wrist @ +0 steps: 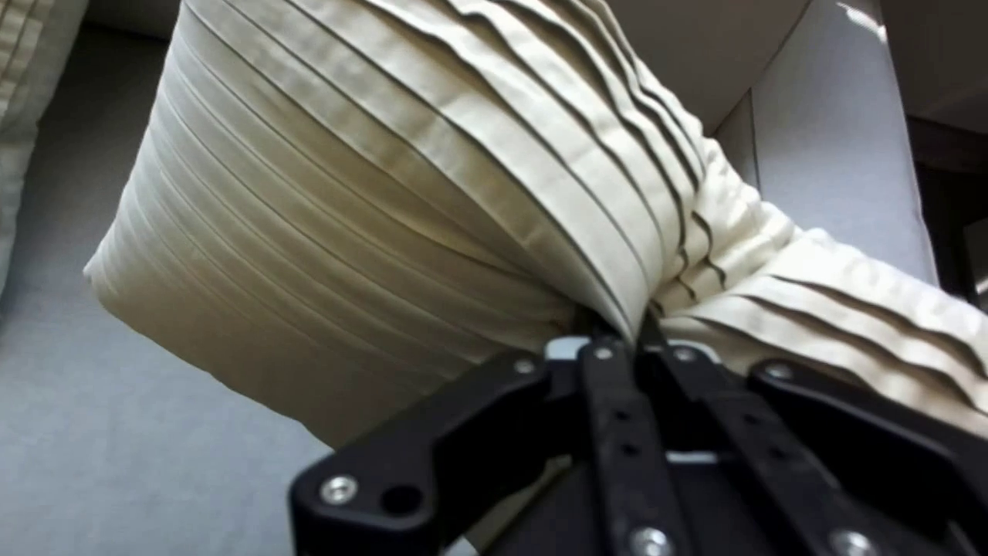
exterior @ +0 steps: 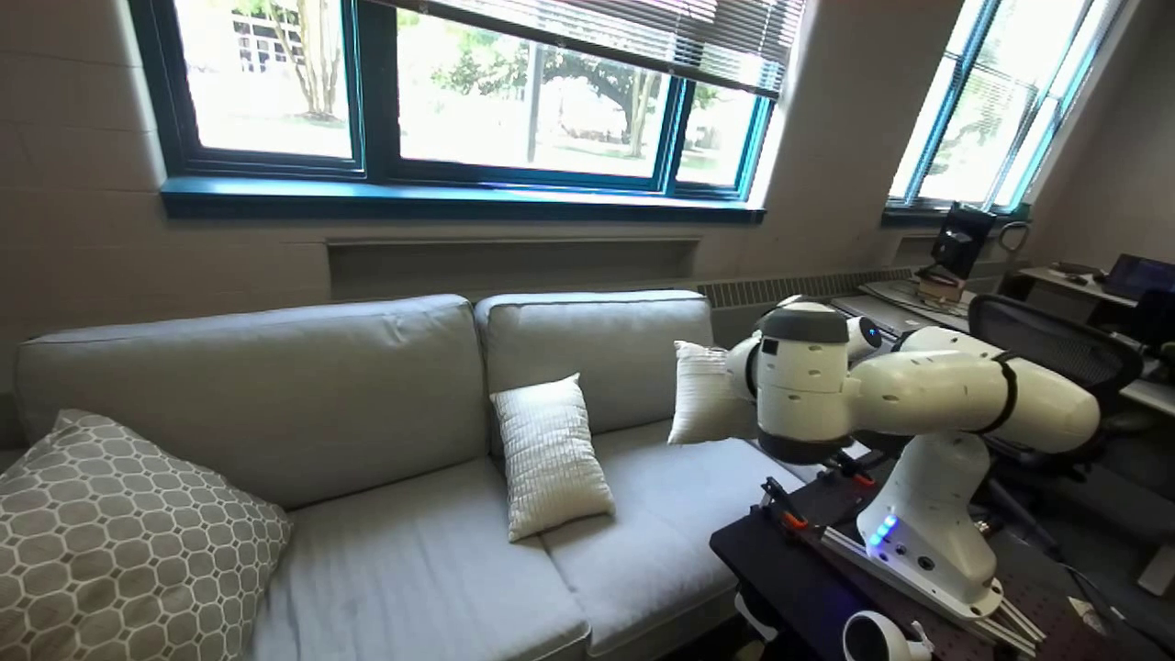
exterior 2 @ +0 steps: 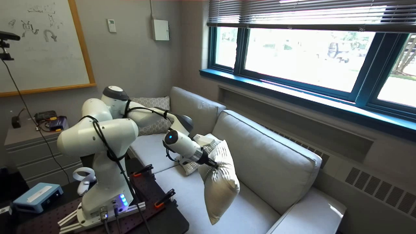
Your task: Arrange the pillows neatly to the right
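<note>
A cream-white pleated pillow (exterior 2: 222, 185) is pinched by my gripper (exterior 2: 215, 164), whose jaws are shut on a fold of its cover. The wrist view shows the fabric of this held pillow (wrist: 370, 177) bunching where the fingertips vanish into it. In an exterior view the held pillow (exterior: 705, 395) is partly behind the arm, before the right back cushion; whether its lower edge touches the seat I cannot tell. The second cream-white pillow (exterior: 553, 459) stands tilted near the middle of the sofa, apart from the gripper. Only an edge of that second pillow (wrist: 21, 85) shows in the wrist view.
The grey sofa (exterior: 395, 551) has two back cushions and an armrest (exterior 2: 312, 211) past the held pillow. A larger lattice-patterned pillow (exterior: 138, 542) lies at the sofa's opposite end. The robot's dark table (exterior 2: 162, 214) stands close against the sofa front, with clamps (exterior 2: 165, 197) on its edge.
</note>
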Robot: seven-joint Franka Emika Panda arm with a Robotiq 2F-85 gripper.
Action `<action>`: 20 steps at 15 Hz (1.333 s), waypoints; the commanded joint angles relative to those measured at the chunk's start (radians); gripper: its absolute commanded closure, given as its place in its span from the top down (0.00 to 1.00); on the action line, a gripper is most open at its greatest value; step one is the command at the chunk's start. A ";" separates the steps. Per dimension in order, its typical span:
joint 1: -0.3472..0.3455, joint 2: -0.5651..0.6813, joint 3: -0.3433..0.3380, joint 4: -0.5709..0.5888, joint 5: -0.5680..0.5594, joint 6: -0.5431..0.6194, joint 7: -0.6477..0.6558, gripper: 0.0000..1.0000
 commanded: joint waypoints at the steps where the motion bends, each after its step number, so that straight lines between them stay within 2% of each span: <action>1: -0.282 -0.025 -0.117 0.016 0.000 -0.207 -0.174 0.01; 5: -0.627 -0.101 -0.197 0.097 0.000 -0.407 -0.275 0.01; 7: -0.793 -0.112 -0.203 0.177 0.000 -0.486 -0.296 0.01; 11: -1.115 -0.145 -0.162 0.411 0.001 -0.591 -0.287 0.01; 13: -1.255 -0.121 -0.133 0.565 0.001 -0.596 -0.273 0.01; 15: -1.353 -0.117 -0.103 0.712 0.001 -0.557 -0.260 0.01; 18: -1.450 -0.124 -0.033 0.928 0.001 -0.398 -0.222 0.01; 19: -1.499 -0.274 0.060 0.978 -0.114 -0.286 -0.307 0.01; 20: -1.516 -0.286 0.102 1.016 -0.132 -0.222 -0.310 0.01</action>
